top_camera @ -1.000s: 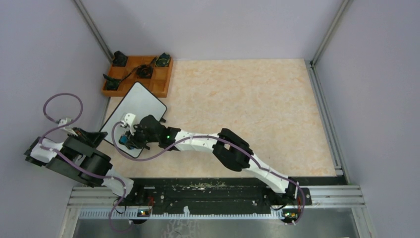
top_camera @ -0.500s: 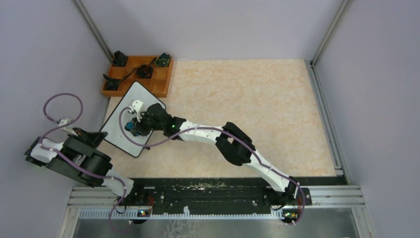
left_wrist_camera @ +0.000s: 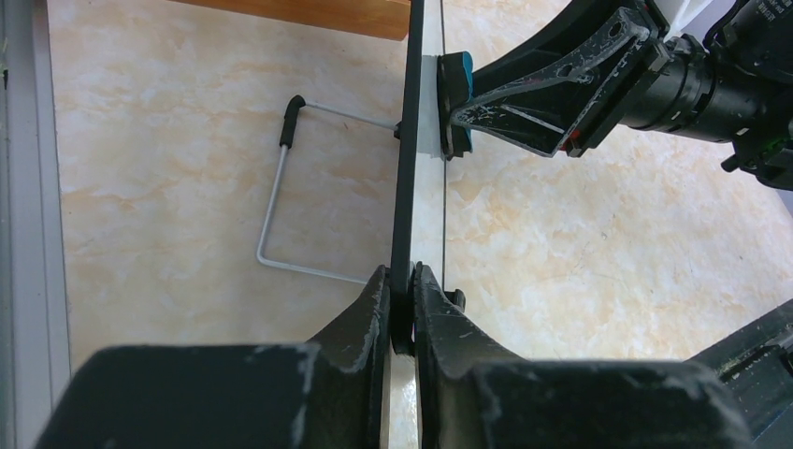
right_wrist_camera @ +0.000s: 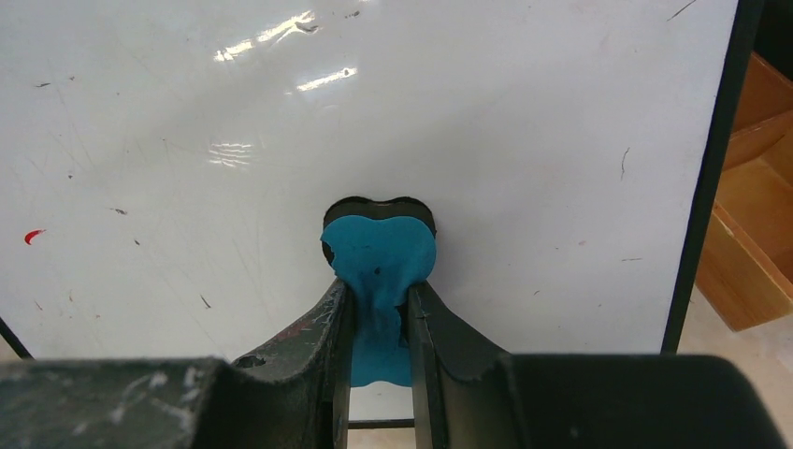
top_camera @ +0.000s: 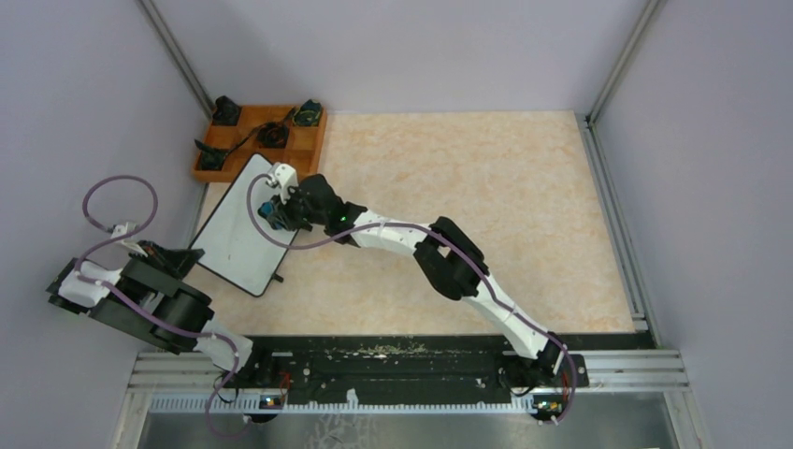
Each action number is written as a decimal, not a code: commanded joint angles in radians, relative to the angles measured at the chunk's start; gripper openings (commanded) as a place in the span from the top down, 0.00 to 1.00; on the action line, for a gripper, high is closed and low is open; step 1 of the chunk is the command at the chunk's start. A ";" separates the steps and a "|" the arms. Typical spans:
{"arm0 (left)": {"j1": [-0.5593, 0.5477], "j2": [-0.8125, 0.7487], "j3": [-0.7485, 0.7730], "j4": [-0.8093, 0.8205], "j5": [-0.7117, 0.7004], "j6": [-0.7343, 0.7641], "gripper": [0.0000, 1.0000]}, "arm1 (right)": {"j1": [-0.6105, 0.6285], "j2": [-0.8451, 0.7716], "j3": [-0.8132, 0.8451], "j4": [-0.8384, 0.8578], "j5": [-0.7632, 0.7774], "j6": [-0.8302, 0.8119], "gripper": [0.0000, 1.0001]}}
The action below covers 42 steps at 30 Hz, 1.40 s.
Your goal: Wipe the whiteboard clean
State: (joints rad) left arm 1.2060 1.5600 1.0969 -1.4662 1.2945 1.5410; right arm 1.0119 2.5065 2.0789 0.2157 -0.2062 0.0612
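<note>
Claw (right_wrist_camera: 376, 295) of outstretched right arm (top_camera: 402, 238), eraser (right_wrist_camera: 379, 248) against whiteboard (right_wrist_camera: 187, 112)

Open room lies over the middle, right and far right of the beige marbled surface (top_camera: 486, 187). The far left corner is crowded: an orange compartmented wooden tray (top_camera: 304, 166) sits by the left wall, and the flat white whiteboard with a thin black edge (top_camera: 234, 238) stands propped just near of it. A wire stand (left_wrist_camera: 276, 201) juts out behind the board, toward the left wall. The white-and-black right arm (top_camera: 449, 267) bars the diagonal from near right to the board, the right jaws pressing a blue eraser (right_wrist_camera: 379, 253) on its face. The black left arm (top_camera: 140, 299) and purple cable (top_camera: 117, 192) fill the near left, the left jaws pinching the board's near edge.
</note>
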 commanded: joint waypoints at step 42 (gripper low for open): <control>-0.014 -0.064 -0.014 0.053 -0.093 0.004 1.00 | 0.236 -0.025 0.056 0.040 0.029 0.020 1.00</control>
State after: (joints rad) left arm 1.1973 1.5032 1.0962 -1.4620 1.2682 1.4956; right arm 1.2495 2.4828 2.0457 0.2565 -0.2100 0.1188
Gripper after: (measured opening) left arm 0.137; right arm 0.234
